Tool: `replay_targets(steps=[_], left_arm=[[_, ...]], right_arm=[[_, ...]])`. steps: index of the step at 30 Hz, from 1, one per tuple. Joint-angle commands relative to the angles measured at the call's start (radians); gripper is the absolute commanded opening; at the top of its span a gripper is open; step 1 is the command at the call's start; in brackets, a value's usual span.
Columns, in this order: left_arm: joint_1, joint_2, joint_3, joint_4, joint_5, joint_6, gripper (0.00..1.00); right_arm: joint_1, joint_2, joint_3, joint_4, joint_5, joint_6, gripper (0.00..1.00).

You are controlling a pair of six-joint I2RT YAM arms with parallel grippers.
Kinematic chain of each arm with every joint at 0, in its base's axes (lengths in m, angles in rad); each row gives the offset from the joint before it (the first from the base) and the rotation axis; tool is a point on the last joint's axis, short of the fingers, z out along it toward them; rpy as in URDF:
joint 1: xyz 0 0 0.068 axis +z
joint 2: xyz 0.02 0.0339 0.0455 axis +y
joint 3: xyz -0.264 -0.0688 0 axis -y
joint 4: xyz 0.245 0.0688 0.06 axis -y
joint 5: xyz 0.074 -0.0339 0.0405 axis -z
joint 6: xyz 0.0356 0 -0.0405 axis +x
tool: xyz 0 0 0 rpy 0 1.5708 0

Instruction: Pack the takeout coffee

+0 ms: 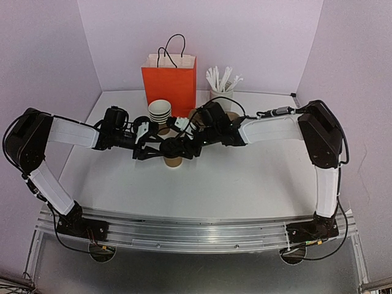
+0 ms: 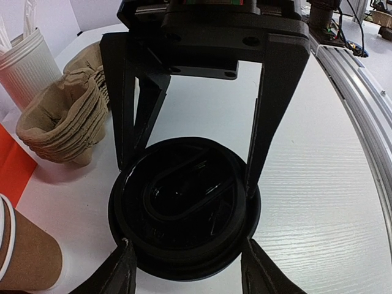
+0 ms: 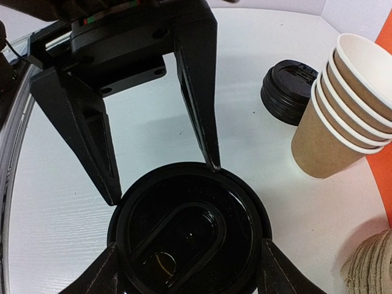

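The takeout coffee (image 1: 173,162), a brown paper cup under a black dome lid, stands at the table's middle. Both arms meet over it. In the left wrist view the lid (image 2: 184,208) fills the space between my left gripper's (image 2: 190,269) fingertips (image 2: 125,269), which lie against its near rim. My right gripper's fingers (image 2: 272,110) touch the far rim there. In the right wrist view the lid (image 3: 190,233) sits between my right gripper's (image 3: 190,272) fingertips (image 3: 272,269), which press its sides. The cup body is hidden below the lid in both wrist views.
An orange paper bag (image 1: 169,76) stands at the back with a stack of lidless cups (image 1: 160,111) in front of it. A pile of loose black lids (image 3: 288,86) lies beside that stack. A white cup of utensils (image 1: 222,92) and brown cup sleeves (image 2: 61,116) stand nearby.
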Motion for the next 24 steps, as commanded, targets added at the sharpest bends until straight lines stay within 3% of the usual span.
replay_targets(steps=[1, 24], left_arm=[[-0.117, 0.139, -0.037, -0.110, -0.093, -0.022, 0.50], [-0.168, 0.179, -0.026, -0.134, -0.137, 0.017, 0.47]], right_arm=[[0.085, 0.106, -0.050, -0.109, 0.102, -0.017, 0.63], [0.128, 0.122, -0.126, -0.123, 0.181, 0.059, 0.62]])
